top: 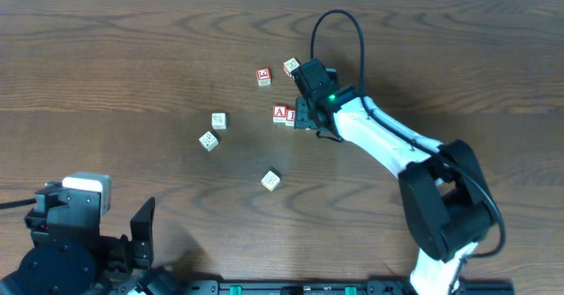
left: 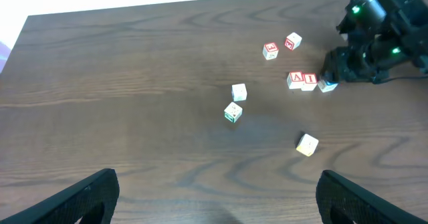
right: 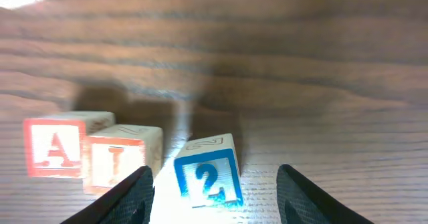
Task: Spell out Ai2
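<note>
Only the right wrist view shows the blue-bordered wooden cube with a 2 (right: 206,176) face-on. It is slightly tilted, just at 3 o'clock of the red-bordered wooden cube with a red I (right: 119,160); cannot tell if they touch. The red-bordered wooden cube with a red A (right: 53,147) sits against the I at its 9 o'clock. Overhead, the right pincer (right: 215,200) hides the 2. The left wrist view shows just its blue edge.

Right pincer fingers are apart, one on each side of the 2, with gaps on both sides. The white-and-black right arm (top: 388,145) reaches from 5 o'clock, wrist pitched down over the row. The left pincer (left: 224,200) is spread wide, at 7 o'clock, holding nothing.

The dark wood-grain surface (top: 132,57) is somewhat glossy. Another red-marked cube (top: 263,76) lies at 11 o'clock of the row. Pale wooden cubes (top: 218,120) are scattered, square-edged.
</note>
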You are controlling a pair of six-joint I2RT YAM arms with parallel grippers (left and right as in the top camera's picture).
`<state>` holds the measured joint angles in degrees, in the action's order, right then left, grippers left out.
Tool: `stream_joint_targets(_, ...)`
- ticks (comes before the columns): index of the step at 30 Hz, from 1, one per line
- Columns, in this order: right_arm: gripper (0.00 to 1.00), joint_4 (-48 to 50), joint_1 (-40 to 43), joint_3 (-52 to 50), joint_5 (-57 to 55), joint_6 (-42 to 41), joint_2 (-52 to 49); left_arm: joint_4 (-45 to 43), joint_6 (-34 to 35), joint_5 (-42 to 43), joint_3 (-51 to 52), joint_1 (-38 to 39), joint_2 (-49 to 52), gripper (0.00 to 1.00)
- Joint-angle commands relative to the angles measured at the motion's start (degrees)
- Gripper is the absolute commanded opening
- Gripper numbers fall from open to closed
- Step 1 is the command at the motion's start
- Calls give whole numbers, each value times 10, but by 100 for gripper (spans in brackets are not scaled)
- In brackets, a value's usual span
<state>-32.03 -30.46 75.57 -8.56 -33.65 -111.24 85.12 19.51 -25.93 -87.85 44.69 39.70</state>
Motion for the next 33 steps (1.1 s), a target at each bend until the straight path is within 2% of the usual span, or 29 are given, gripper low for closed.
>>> stream_joint_targets(1, 58, 2, -2, 3, -20, 7, 41, 2, 3, -11, 0, -1, 4, 95)
stream_joint_targets(2, 52, 2, -2, 3, -28, 7, 47, 2, 3, -11, 0, -1, 4, 95)
stream_joint_targets(6, 51, -18, -3, 3, -97, 4, 61, 2, 3, -11, 0, -1, 4, 95)
stream_joint_targets(9, 49, -47, -2, 3, -107, -21, 57, 2, 3, -11, 0, -1, 4, 95)
stream_joint_targets(12, 34, -57, -2, -6, -108, -35, 45, 2, 10, -13, 0, -1, 4, 95)
stream_joint_targets(15, 28, -40, -2, -23, -110, -41, 22, 2, 12, -13, 3, -1, 4, 95)
stream_joint_targets(24, 25, -27, -1, -36, -109, -47, 5, 1, 17, -15, 26, -1, 4, 95)
stream_joint_targets(33, 27, -13, -1, -48, -99, -57, 5, -1, 20, -17, 34, -1, 4, 95)
